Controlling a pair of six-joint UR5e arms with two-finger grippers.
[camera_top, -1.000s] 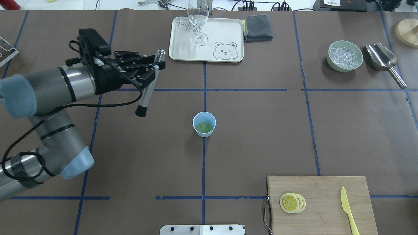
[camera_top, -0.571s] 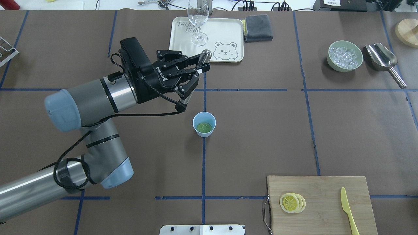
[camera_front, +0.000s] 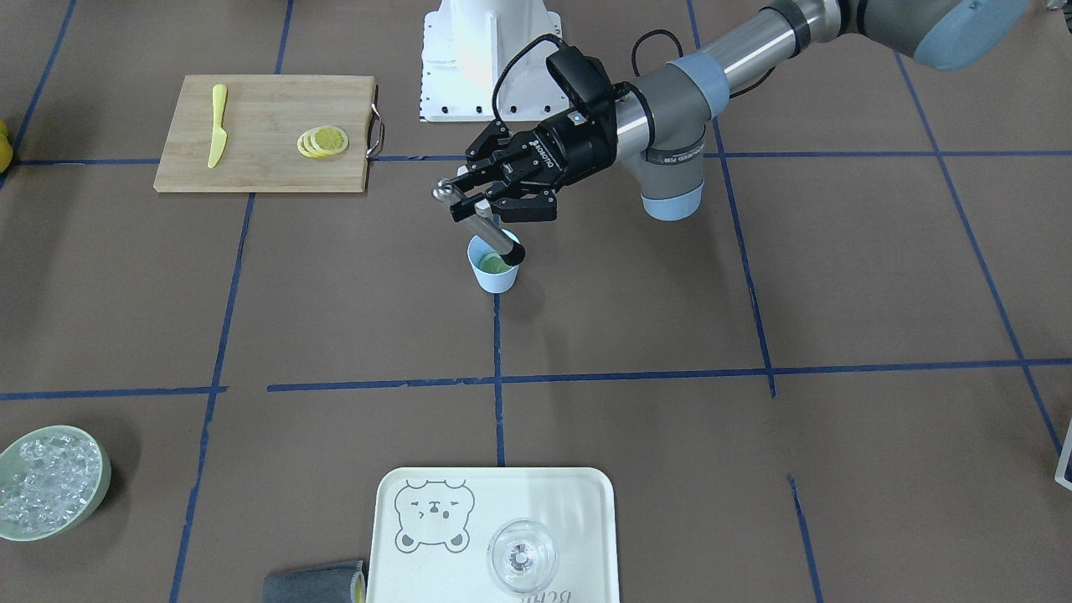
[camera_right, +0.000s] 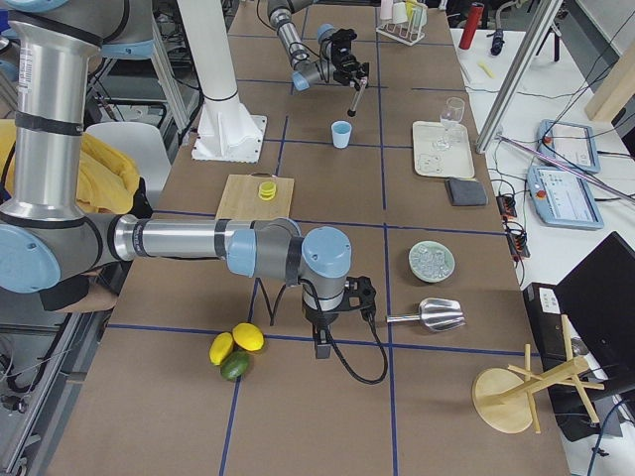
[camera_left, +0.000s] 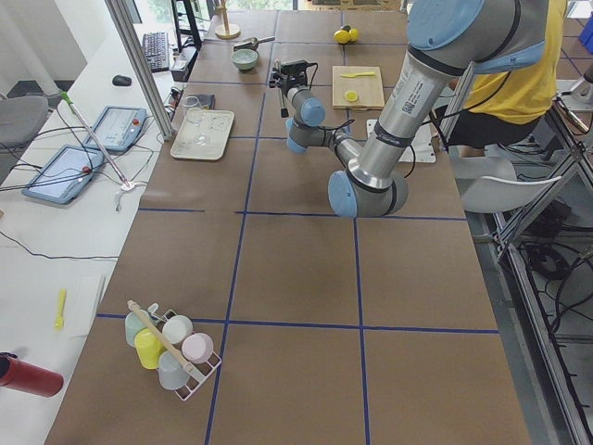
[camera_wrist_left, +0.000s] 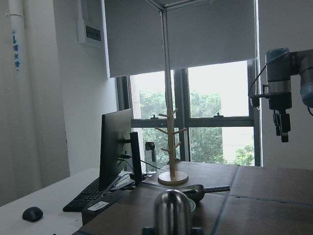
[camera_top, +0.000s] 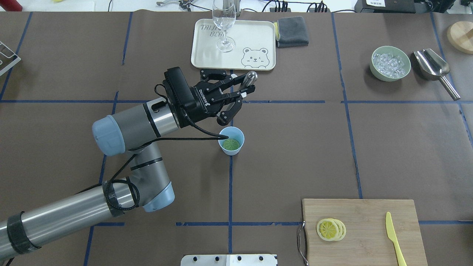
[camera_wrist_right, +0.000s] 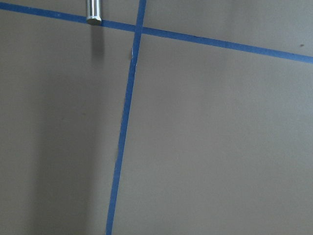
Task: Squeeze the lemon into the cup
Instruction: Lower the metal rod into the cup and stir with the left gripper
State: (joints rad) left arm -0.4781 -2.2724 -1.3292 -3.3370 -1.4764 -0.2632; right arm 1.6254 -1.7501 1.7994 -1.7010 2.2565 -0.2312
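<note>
Your left gripper (camera_top: 242,88) is clamped on the tilted steel muddler (camera_top: 251,78), black tip at the rim of the light-blue cup (camera_top: 232,152), mid-desk (camera_top: 295,147). Lemon slices (camera_top: 329,229) overlap on the cutting board (camera_top: 369,240), well apart from the cup. Right gripper (camera_right: 320,345): can't tell if it's parted.

Light fell evenly from overhead, bright but mild. Across the brown table (camera_top: 295,147) shadows were soft; the cup (camera_front: 494,276) threw only a faint smudge. The scoop (camera_top: 431,63) caught a hard glint. In the left wrist view the window (camera_wrist_left: 220,112) glared, the monitor (camera_wrist_left: 116,142) stood dark against it, and the near rod (camera_wrist_left: 172,211) was blurred. The right wrist view was soft, dimmer down its left side.
</note>
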